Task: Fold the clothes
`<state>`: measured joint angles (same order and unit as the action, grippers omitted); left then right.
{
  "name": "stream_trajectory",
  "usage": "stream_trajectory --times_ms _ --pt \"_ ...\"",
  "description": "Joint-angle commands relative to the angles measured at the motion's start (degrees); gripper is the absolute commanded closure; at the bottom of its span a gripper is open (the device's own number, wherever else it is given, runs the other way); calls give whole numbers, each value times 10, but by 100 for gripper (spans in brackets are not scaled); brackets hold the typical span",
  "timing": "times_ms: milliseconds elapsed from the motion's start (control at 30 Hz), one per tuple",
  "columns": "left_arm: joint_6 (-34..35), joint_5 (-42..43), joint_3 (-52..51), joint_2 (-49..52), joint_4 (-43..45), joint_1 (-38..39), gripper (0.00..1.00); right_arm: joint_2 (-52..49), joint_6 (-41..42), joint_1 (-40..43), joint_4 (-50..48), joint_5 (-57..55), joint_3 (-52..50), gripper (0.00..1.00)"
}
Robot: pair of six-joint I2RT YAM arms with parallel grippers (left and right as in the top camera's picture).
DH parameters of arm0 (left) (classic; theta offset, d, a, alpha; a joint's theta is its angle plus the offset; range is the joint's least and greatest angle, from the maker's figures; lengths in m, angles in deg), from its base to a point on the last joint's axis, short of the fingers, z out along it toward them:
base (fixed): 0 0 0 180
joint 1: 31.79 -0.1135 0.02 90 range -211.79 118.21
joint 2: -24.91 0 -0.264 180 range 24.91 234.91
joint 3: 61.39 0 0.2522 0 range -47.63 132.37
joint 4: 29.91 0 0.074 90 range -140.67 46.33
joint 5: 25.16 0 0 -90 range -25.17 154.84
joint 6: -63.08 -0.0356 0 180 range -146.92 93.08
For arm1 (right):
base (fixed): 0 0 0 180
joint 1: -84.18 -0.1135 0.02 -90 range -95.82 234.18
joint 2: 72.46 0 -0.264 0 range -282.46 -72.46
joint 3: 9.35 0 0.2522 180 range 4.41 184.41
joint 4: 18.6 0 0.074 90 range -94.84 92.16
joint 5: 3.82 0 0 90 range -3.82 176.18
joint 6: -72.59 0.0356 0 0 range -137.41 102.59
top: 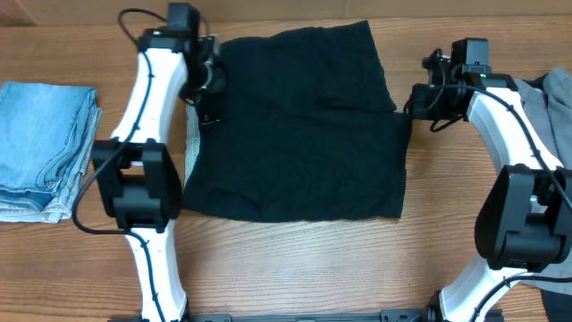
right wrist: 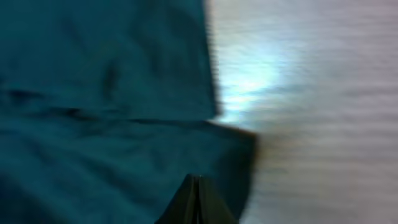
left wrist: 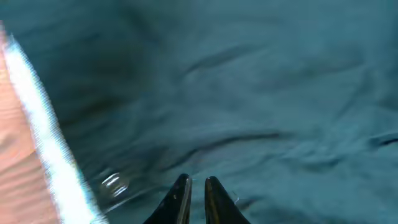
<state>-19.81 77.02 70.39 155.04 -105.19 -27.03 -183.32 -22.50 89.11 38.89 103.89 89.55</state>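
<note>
The left tool (left wrist: 195,186) has its two tips a tiny crack apart, with nothing between them. Right under it and ahead lies the black cloth (left wrist: 249,93), spread flat on the tabletop (top: 313,268). A small shiny tag (left wrist: 113,182) sits just to this tool's left. Past that runs a pale strip (left wrist: 43,124), too blurry to name.

The right tool (right wrist: 198,183) is squeezed closed over the cloth's edge. Whether it pinches cloth is hard to see.

Folded blue denim (top: 45,143) lies far past the left tool. A grey cloth (top: 559,103), cut off by the picture's edge, lies past the right tool.
</note>
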Motion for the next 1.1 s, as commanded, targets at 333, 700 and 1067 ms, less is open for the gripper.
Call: stream_trajectory --times_ms 333,700,1067 --pt "-2 -31 -91 0 137 40 91 -90 -33 -130 -271 49 3 96" --pt "-5 -56 -196 0 243 38 89 -174 -28 -138 -343 14 3 96" --pt "-12 -116 -233 0 254 16 89 -189 -29 -89 -338 -97 3 96"
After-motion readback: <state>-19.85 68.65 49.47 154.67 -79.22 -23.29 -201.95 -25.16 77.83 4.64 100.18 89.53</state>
